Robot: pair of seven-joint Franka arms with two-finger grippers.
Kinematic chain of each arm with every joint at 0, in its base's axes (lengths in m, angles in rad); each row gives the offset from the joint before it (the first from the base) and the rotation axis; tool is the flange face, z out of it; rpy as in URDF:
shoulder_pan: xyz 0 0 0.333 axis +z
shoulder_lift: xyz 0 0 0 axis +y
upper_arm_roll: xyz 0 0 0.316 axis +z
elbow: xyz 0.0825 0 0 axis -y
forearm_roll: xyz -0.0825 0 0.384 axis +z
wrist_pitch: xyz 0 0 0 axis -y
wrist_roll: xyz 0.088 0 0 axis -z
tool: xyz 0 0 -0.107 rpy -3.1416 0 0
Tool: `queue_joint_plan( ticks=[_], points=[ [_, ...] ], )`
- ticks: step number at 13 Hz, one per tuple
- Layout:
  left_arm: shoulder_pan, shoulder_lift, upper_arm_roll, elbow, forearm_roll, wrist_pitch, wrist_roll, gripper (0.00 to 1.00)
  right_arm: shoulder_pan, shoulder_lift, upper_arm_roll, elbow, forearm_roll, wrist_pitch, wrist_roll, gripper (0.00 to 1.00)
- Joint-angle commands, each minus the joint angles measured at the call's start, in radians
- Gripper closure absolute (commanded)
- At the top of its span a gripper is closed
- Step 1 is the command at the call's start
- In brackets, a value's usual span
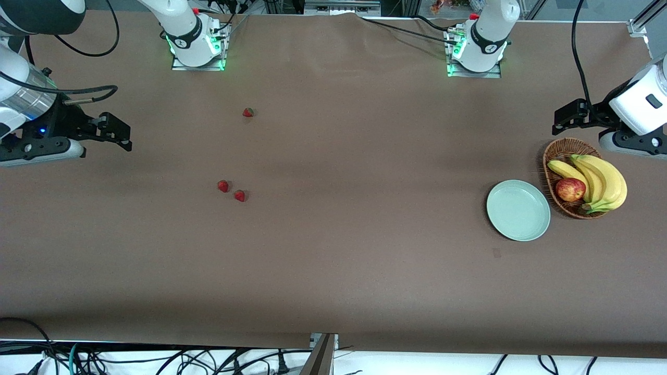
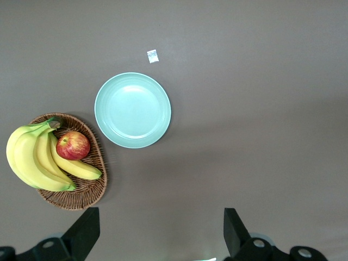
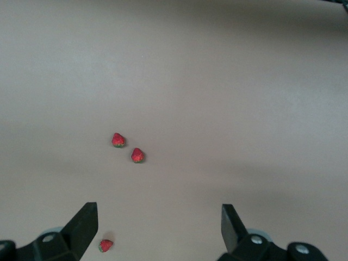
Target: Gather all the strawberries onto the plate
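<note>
Nothing collected yet: the plate [image 1: 518, 210] lies bare beside the basket [image 1: 558, 154], all three strawberries [image 1: 239, 196] well apart from it toward the right arm's end of the worktop [image 1: 354, 271]. The left gripper [image 2: 162, 231] hangs near the basket and the right gripper [image 3: 159, 227] near the berries, both with fingers apart and holding nothing.

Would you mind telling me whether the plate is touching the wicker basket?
Apart. The left wrist view shows a strip of bare table between the plate and the basket.

We saw red strawberries [image 1: 248, 112] on the brown bench [image 1: 333, 260], a mint-green plate [image 1: 518, 210], and yellow bananas [image 1: 599, 182] in a brown woven basket [image 1: 552, 156].
</note>
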Motion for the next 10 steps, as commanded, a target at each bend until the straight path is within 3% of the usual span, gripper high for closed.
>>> queue_joint_plan(
  ticks=[1,4,5,6,10],
  points=[
    [0.001,0.017,0.000,0.033,-0.005,-0.009,0.001,0.00,0.018,0.007,0.005,0.003,0.007,-0.095,-0.026,0.00],
    [0.001,0.017,0.000,0.033,-0.005,-0.009,0.000,0.00,0.078,0.023,0.008,-0.044,0.030,-0.158,-0.024,0.00],
    [0.001,0.017,0.000,0.031,-0.005,-0.009,0.000,0.00,0.091,0.020,0.011,-0.094,0.103,-0.160,-0.003,0.00],
    [0.001,0.017,0.000,0.033,-0.006,-0.009,0.000,0.00,0.094,0.017,0.013,-0.162,0.163,-0.129,0.058,0.00],
    [0.001,0.017,0.000,0.031,-0.006,-0.009,0.000,0.00,0.118,-0.017,0.139,-0.450,0.170,0.140,0.296,0.01]
  ],
)
